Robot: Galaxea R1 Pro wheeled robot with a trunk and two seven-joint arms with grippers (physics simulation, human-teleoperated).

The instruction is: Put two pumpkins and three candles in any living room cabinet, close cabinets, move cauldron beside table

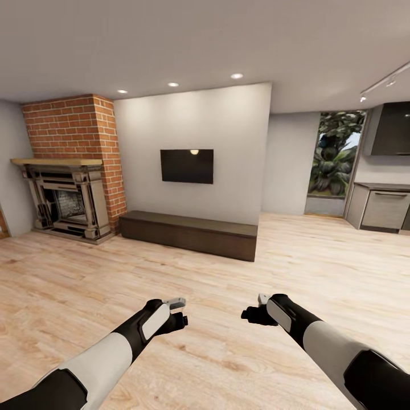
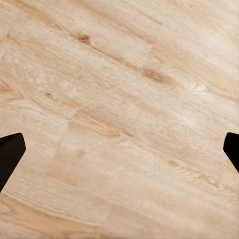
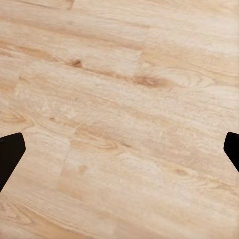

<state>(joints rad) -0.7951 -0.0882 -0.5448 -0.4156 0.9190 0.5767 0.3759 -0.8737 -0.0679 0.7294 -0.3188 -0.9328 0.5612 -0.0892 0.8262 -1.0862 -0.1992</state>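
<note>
The long low dark-brown cabinet stands against the white wall under the TV, across the plank floor from me, with its plain front panels all flush. My left gripper and right gripper hang low in front of me over bare floor, both open and holding nothing. In the left wrist view, the left gripper has its dark fingertips spread wide over the planks. The right gripper stands the same way in the right wrist view. The pumpkins, candles, cauldron and table are out of view.
A red-brick fireplace stands at the left of the cabinet. A black TV hangs on the wall. Grey kitchen units and a window with plants are at the far right. Light wood floor lies between me and the cabinet.
</note>
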